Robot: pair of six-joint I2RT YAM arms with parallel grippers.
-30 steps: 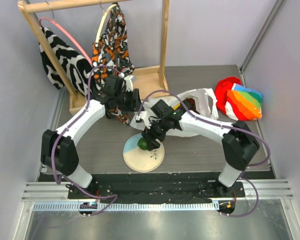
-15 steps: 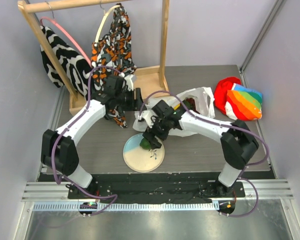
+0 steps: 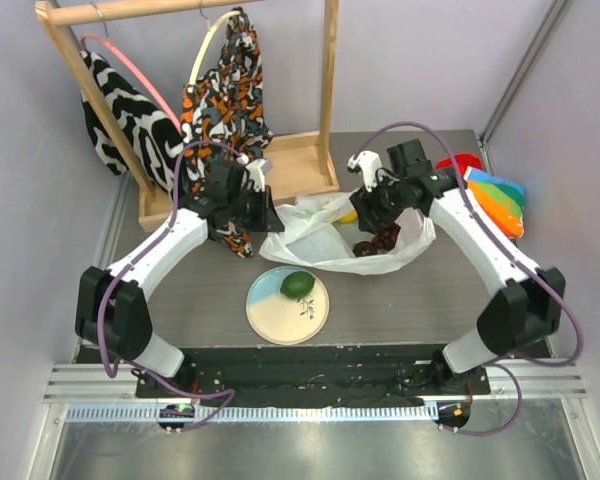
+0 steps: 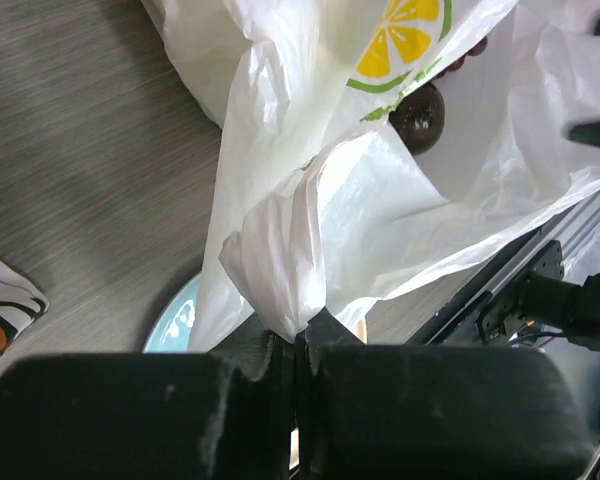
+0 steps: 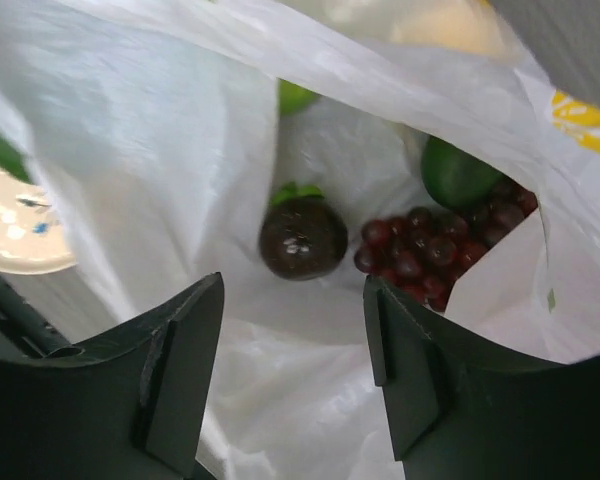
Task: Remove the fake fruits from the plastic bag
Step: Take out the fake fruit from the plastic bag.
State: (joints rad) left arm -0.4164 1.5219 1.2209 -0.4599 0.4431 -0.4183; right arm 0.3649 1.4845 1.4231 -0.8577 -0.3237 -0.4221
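Left gripper (image 4: 300,335): we find its fingers pressed together on a bunched fold of the plastic bag (image 3: 315,243), at the bag's left end, left of centre in the overhead view.
Right gripper (image 5: 293,300): fingers spread wide with nothing between them. It hangs over the bag's open mouth, right of centre in the overhead view.
Bag position: it lies on the grey table (image 3: 190,290) at mid-frame with its mouth open. We note a yellow lemon-slice print on its upper side in the left wrist view.
Fruits inside the bag: a dark round mangosteen (image 5: 302,237) sits at the centre of the right wrist view. A purple grape bunch (image 5: 430,250) lies just beside it on the right. A green lime (image 5: 458,175) touches the upper edge of the bunch. We also see a yellow lemon (image 3: 348,215) in the upper part of the bag in the overhead view.
Fruit outside the bag: one green fruit (image 3: 298,285) rests on the upper part of the round plate (image 3: 280,318).
Plate: blue and cream, just below the bag in the overhead frame.
Surroundings: a rainbow-striped cloth (image 3: 495,200) lies at the right edge, partly behind the right arm. A wooden rack (image 3: 328,90) with patterned garments stands in the upper left.
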